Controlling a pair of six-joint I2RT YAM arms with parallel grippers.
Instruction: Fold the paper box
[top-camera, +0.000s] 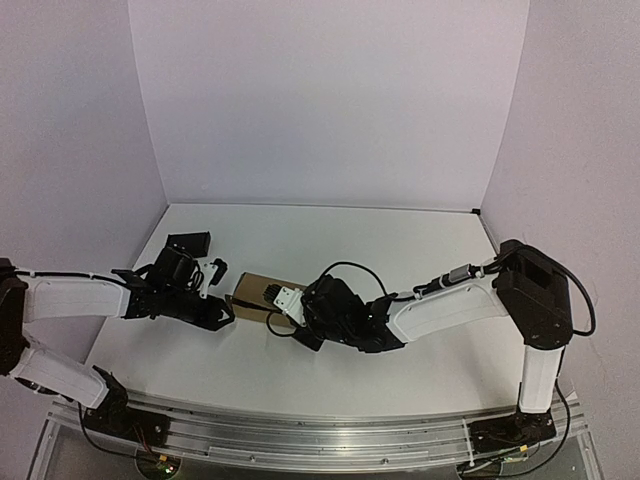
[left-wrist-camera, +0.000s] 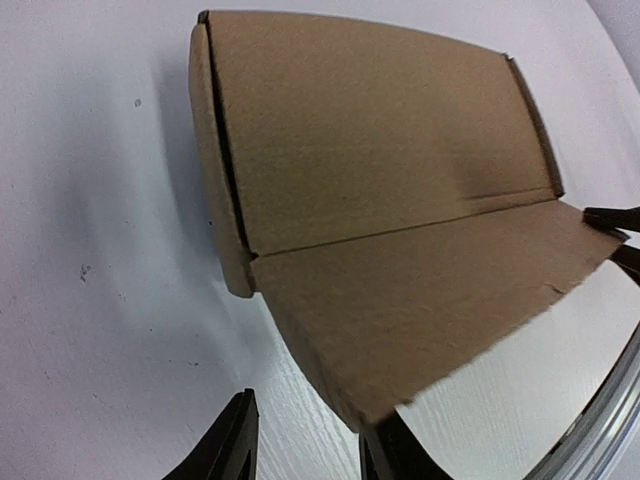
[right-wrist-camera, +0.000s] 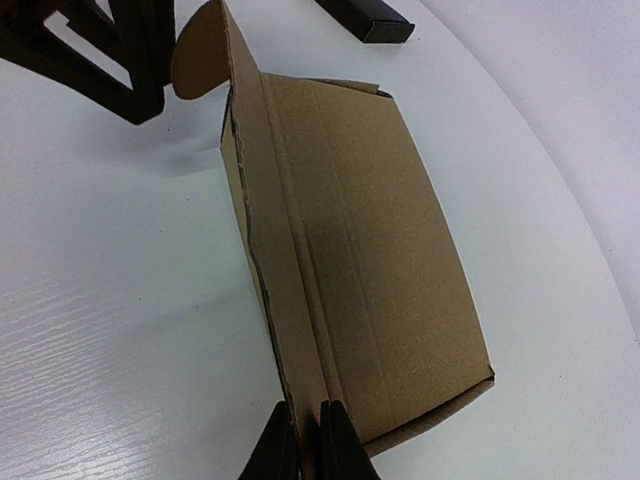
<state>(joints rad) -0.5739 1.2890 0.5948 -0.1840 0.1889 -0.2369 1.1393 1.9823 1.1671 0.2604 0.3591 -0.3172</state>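
From above we see the paper box (top-camera: 255, 292) on the table (top-camera: 400, 240) between both claws, a black block (top-camera: 188, 243) at its ten o'clock; at the left wrist, the left gripper (left-wrist-camera: 308, 418) stands released at six o'clock, at the flap's edge; at the right wrist, the right gripper (right-wrist-camera: 308, 420) grasps the box's wall at six o'clock.

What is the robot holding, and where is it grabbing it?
The right gripper pinches the paper box by the near end of its upright long flap.
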